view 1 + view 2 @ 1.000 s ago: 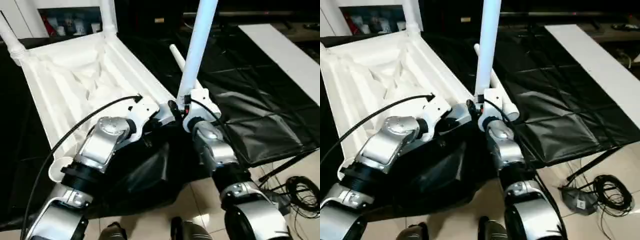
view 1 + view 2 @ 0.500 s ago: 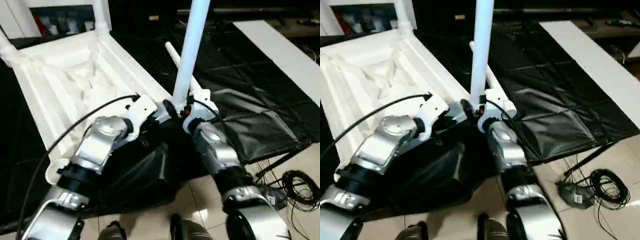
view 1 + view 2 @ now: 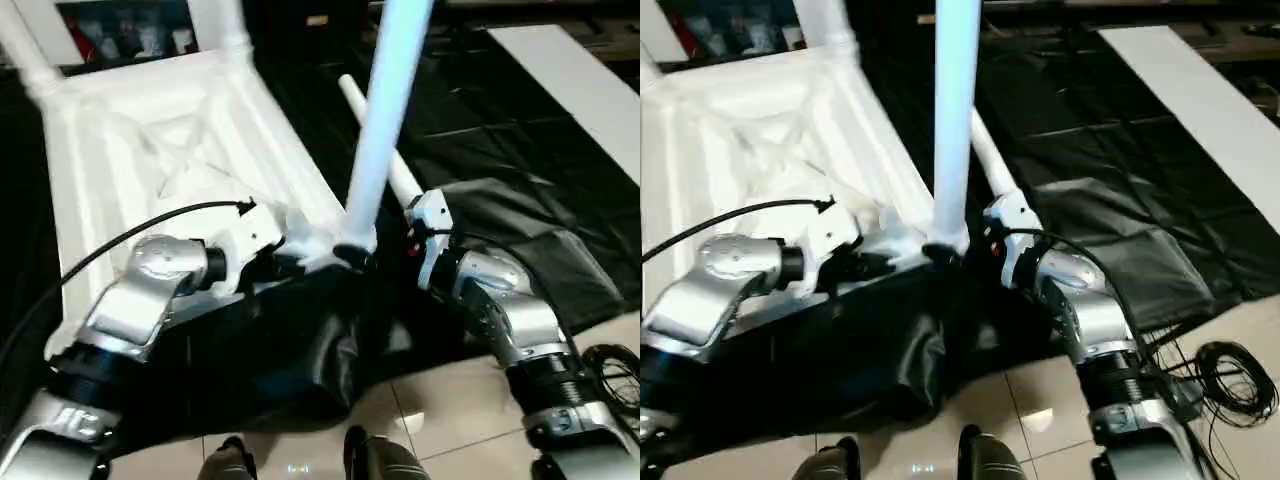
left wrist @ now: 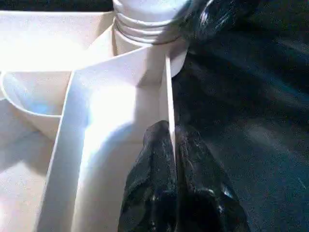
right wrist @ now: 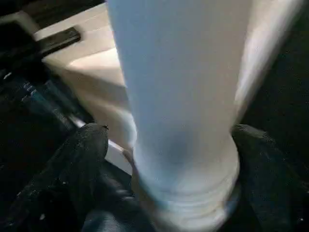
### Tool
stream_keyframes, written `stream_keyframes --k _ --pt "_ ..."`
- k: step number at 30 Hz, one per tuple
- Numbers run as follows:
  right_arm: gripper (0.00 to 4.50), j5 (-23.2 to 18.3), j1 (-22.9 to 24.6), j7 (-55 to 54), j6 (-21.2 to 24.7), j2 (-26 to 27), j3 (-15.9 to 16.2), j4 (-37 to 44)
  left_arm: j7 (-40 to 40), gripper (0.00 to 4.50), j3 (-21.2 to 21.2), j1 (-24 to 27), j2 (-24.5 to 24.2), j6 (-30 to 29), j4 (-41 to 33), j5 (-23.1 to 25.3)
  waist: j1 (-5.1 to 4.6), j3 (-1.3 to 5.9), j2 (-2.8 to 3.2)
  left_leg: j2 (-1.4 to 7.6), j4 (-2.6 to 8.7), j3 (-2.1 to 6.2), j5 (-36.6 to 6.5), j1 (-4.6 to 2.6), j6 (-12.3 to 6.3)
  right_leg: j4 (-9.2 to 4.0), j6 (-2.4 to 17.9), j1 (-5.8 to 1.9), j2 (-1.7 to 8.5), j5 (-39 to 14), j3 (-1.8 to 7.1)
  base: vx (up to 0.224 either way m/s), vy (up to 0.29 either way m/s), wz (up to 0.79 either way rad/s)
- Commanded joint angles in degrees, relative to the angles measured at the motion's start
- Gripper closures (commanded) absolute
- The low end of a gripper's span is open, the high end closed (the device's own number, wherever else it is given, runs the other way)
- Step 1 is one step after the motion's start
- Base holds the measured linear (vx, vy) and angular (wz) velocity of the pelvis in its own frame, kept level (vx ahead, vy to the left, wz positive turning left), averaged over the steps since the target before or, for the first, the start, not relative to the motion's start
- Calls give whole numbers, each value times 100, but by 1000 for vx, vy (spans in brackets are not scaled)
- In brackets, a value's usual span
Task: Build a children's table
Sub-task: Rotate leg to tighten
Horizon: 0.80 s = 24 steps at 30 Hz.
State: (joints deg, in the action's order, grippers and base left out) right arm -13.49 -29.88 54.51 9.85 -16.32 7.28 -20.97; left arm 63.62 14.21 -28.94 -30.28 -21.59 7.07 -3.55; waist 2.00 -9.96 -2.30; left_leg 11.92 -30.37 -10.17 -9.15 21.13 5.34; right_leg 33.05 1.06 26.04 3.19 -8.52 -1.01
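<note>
Tabletop (image 3: pixel 150 150) rim pinched by left gripper (image 4: pixel 173 159); right gripper (image 5: pixel 164 159) spread wide around upright leg (image 3: pixel 385 110).

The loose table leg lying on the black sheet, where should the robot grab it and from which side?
Grip the loose leg around its middle, coming down from above with the fingers straddling the tube. It lies flat on the black sheet beside the tabletop, partly hidden behind the upright leg, so its near end is crowded; the right gripper, already open, probably suits best.

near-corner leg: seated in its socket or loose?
Looks seated. The leg stands upright with its base in the tabletop's corner socket, and the right gripper's fingers stand open either side. How firmly, cannot tell.
</note>
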Motion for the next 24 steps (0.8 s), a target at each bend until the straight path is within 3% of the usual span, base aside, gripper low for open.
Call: stream_keyframes --k 1,5,8,10,15,24 --pt "35 -118 47 371 125 -145 82 227 453 450 408 223 -77 -36 45 -64 -26 421 50 29 162 -109 -123 -70 -795 -128 1663 -404 218 647 180 0 0 0" --pt "35 -110 39 813 137 -347 260 301 799 450 381 250 -258 -125 -93 -250 -5 417 38 51 169 -101 -293 -71 -777 -145 1680 -421 259 254 167 0 0 0" --pt "35 -29 32 991 78 -413 380 272 889 450 370 244 -303 -132 -134 -285 -2 395 19 59 189 -96 -707 -58 -560 -217 1526 -416 301 -618 186 0 0 0" --pt "35 8 21 1032 51 -427 419 245 915 450 377 236 -327 -133 -137 -304 -3 395 23 65 192 -90 -772 -62 -494 -227 1467 -403 301 -773 190 0 0 0" --pt "35 123 -46 1038 -18 -447 475 112 927 450 393 195 -337 -94 -79 -302 -6 420 12 47 166 -90 -604 -51 -498 -187 1451 -411 282 -546 194 0 0 0" --pt "107 245 -133 1040 -129 -448 529 -112 892 450 375 149 -329 -43 11 -244 -3 433 9 39 138 -92 -513 -45 -585 -158 1521 -424 279 -396 192 0 0 0"
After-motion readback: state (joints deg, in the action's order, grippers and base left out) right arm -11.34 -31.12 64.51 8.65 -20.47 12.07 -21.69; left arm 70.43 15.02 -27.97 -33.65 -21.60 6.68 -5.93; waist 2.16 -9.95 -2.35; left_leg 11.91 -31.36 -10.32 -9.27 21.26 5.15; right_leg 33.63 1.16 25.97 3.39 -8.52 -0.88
